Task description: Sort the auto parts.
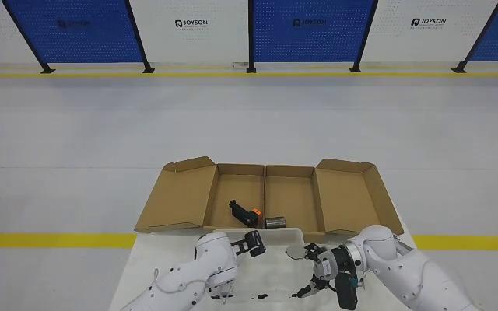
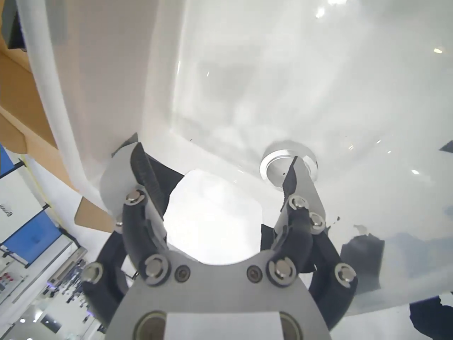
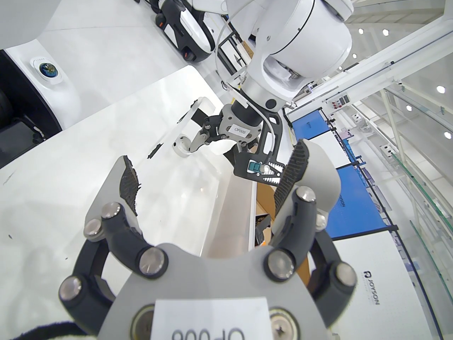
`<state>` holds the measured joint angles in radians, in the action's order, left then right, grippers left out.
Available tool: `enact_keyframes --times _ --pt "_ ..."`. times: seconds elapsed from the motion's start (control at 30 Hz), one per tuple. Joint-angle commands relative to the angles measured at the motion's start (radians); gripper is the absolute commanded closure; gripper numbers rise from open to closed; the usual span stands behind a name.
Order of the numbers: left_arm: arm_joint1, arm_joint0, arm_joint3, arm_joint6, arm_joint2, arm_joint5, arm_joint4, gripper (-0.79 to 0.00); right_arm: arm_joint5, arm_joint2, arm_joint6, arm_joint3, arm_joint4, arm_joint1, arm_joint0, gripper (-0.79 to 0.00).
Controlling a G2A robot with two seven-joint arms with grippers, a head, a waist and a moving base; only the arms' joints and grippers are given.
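Left gripper (image 2: 214,159) jaws wide open, nothing held, down inside the white bin (image 2: 106,54). Silver round part (image 2: 276,159) sits at one fingertip (image 2: 292,178), not between the jaws; can't tell contact. Right gripper (image 3: 214,157) also wide open and empty, with the left gripper and that part ahead of its jaws. Beyond both: cardboard box (image 1: 241,190) holding a black-orange part (image 1: 245,212) and a metal cylinder (image 1: 275,222).
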<state>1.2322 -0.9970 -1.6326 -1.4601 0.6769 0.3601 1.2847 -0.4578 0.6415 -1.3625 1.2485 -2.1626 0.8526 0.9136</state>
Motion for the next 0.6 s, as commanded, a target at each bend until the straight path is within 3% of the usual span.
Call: enact_keyframes --times 0.0,0.37,0.5,0.57 --pt "0.001 0.010 0.008 0.001 -0.021 0.001 0.008 -0.690 0.001 0.000 -0.001 0.000 0.000 0.000 0.000 -0.785" --pt "0.000 0.079 0.050 0.008 -0.109 0.008 -0.046 -0.714 0.001 0.000 -0.001 0.000 0.000 0.000 0.000 -0.785" --pt "-0.008 0.092 0.028 -0.001 -0.122 -0.001 -0.069 -0.662 0.001 0.000 -0.001 0.000 0.000 0.000 0.000 -0.785" --pt "-0.012 0.094 0.028 -0.018 -0.135 -0.018 -0.068 -0.597 0.001 0.000 -0.001 0.000 0.000 0.000 0.000 -0.785"
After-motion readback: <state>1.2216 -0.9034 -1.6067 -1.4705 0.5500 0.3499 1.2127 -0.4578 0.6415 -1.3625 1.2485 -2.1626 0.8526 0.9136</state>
